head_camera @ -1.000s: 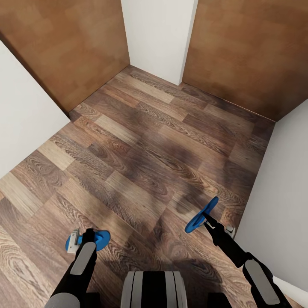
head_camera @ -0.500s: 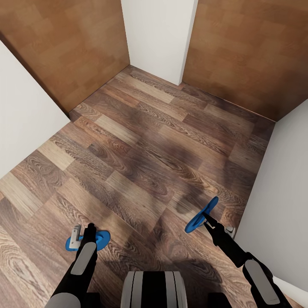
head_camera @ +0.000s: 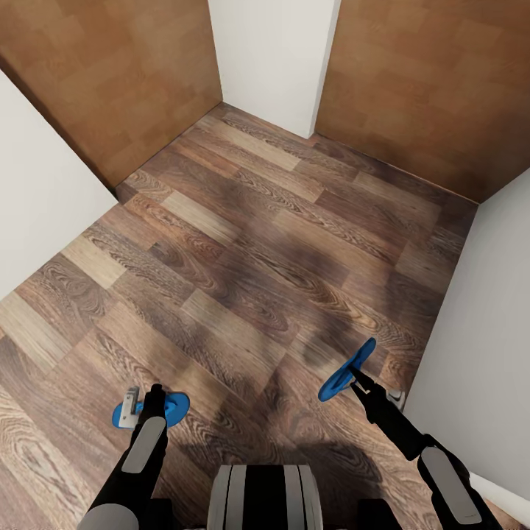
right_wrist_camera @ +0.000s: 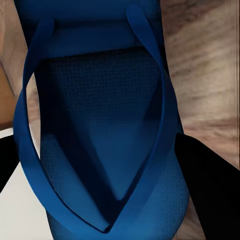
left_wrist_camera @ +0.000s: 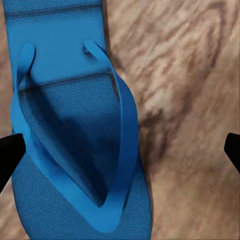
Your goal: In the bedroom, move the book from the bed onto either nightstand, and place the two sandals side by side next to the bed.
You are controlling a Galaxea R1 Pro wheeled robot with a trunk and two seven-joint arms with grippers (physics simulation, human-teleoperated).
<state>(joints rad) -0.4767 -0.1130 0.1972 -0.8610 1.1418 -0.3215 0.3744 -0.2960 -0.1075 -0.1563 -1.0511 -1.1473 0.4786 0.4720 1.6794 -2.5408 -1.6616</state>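
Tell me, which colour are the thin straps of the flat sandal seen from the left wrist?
Bright blue, the same as its sole; the flat sandal shows best in the left wrist view.

1. Even, soft light; white walls [head_camera: 44, 213] bright, no glare.
2. Diffuse dark shadow patches lie across the brown wood-plank floor [head_camera: 243, 243].
3. Wrist close-ups look soft; floor grain blurred.

Floor [head_camera: 243, 250]: wood planks with pronounced grain, matt to satin finish, tones varying from light tan to dark brown. Doors [head_camera: 434, 88]: plain brown wood, smooth, matt. Walls [head_camera: 272, 59]: white, smooth, matt. Sandals [left_wrist_camera: 75, 150]: bright blue, matt; the footbed shows a fine woven-like texture, while the straps [right_wrist_camera: 160, 150] look smooth and rubbery.
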